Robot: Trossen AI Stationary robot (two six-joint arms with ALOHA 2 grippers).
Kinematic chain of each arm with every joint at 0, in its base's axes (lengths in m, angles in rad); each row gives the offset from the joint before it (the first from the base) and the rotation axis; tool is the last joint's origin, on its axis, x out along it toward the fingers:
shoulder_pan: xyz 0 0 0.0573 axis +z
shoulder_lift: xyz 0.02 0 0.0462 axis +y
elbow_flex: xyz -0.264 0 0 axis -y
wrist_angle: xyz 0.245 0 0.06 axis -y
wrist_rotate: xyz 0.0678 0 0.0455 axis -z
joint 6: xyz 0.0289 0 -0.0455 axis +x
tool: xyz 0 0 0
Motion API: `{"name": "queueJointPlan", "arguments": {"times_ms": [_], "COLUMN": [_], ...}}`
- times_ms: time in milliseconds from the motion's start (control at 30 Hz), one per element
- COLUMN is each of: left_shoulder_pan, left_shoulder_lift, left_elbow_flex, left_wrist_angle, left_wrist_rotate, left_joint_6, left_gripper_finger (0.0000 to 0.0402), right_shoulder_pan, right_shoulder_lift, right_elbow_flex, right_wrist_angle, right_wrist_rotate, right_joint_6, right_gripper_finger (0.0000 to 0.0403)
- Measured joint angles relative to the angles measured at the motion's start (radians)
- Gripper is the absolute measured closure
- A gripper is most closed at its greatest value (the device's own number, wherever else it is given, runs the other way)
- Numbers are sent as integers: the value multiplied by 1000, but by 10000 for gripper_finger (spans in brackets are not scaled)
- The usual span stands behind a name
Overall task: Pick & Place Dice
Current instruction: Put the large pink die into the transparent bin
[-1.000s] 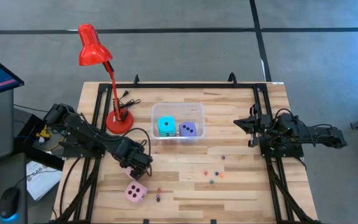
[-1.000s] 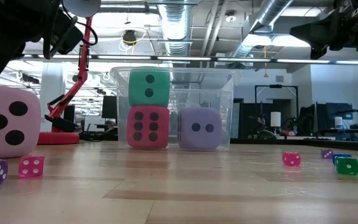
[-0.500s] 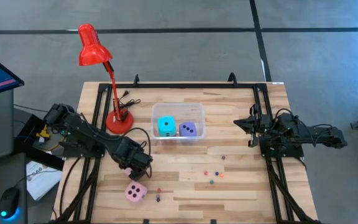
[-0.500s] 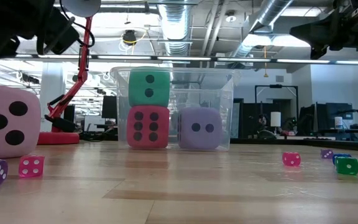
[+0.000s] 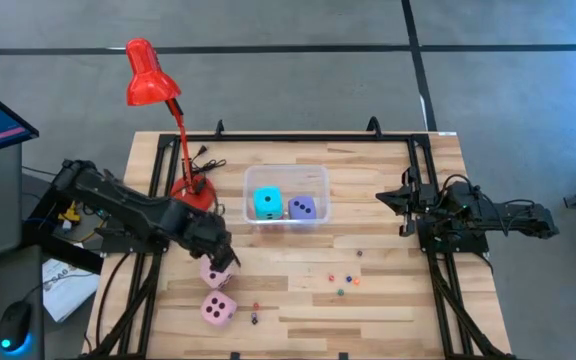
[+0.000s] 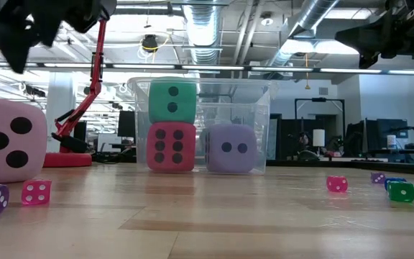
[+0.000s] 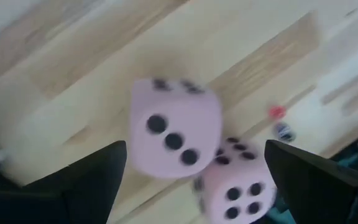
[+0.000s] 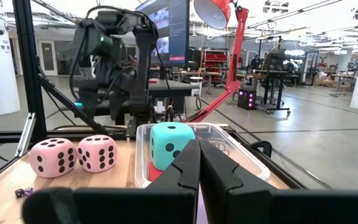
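Pickup in hand: left gripper, jaws spread wide and empty, must descend onto the nearer pink die.

Left arm is reaching out from the table's left edge toward the middle-front, with its wrist bent down so the left gripper is hanging over the tabletop. Its two dark fingers are standing spread wide apart, nothing pinched between them. In the low view it's hanging high up in the corner. Right arm is sitting folded up near the right edge, doing nothing, with the right gripper pointing in toward the table's middle, fingers pressed tight together.
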Motion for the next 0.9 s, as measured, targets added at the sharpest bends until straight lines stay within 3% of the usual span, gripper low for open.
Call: {"name": "queueJointPlan", "arguments": {"times_ms": [200,367,567,900], "left_shoulder_pan": [-2,-5,2,2], "left_shoulder_lift": [-22,-22,-21,-21], "left_elbow_flex": [-5,-92,-189,-198], "left_wrist_angle": [36,129,167,174], "left_wrist_rotate": [-17,-14,124,132], "left_joint_6": [-21,-20,-19,78], "left_gripper_finger": [27,27,27,27], "right_shoulder_pan": [0,0,0,0], "right_shoulder_lift": [0,0,0,0], "right_elbow_flex": [0,0,0,0], "right_wrist_angle": [0,0,0,0], "right_wrist_rotate": [0,0,0,0], "right_joint_6": [0,0,0,0], "right_gripper_finger": [403,403,403,403]}}
